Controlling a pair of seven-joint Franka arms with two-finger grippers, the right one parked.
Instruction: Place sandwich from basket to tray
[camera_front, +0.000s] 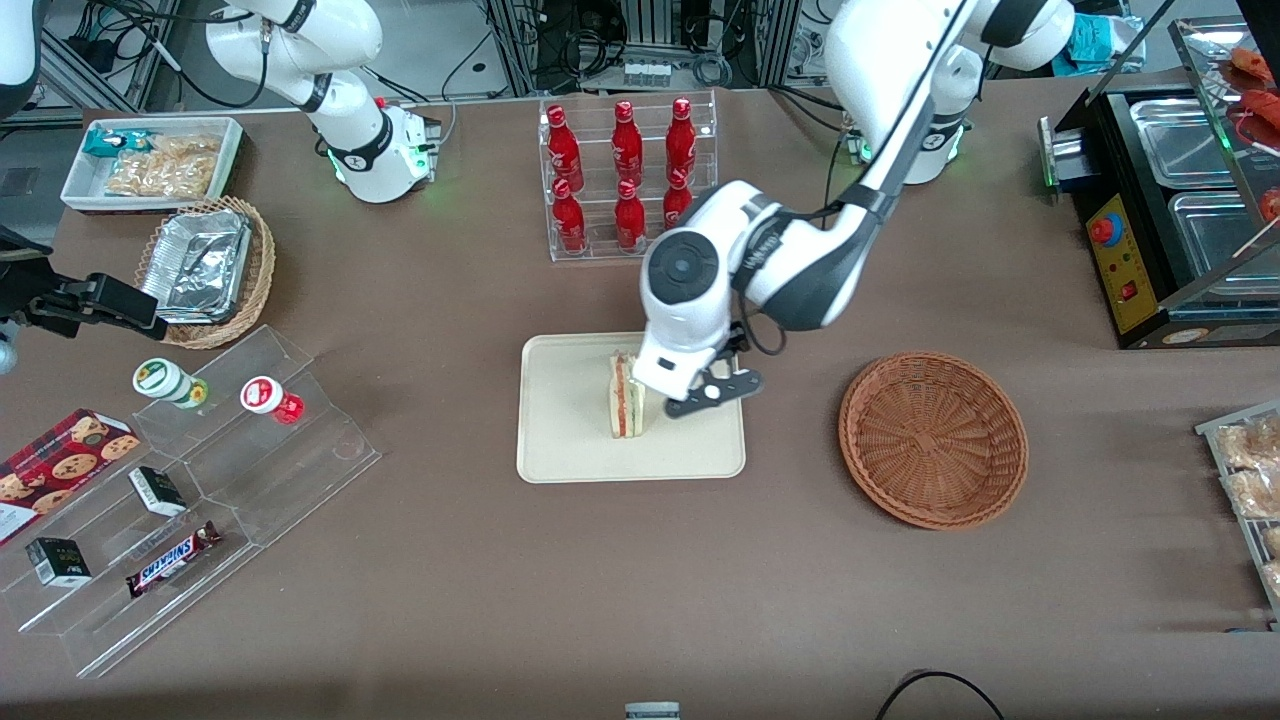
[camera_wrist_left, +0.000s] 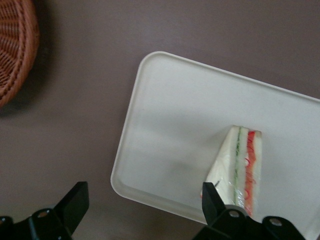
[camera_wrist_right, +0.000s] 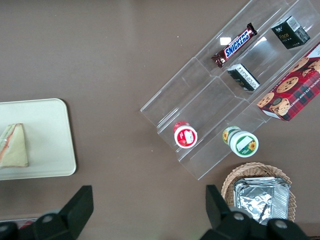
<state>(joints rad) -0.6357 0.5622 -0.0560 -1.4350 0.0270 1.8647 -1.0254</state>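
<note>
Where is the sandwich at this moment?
The sandwich stands on the tray, near its middle, beside the open end effector; the basket lies toward the working arm's end.

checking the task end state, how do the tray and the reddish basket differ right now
The tray is flat, cream and rectangular with rounded corners; the basket is round, reddish-brown woven wicker. The tray holds the sandwich, standing on it; the basket holds nothing. The gripper, open, hangs over the tray beside the sandwich, not over the basket. Both sit on the brown table and are shallow.

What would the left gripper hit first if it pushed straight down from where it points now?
Probably the tray: the open gripper hangs above its edge beside the sandwich, though one finger might graze the sandwich.
</note>
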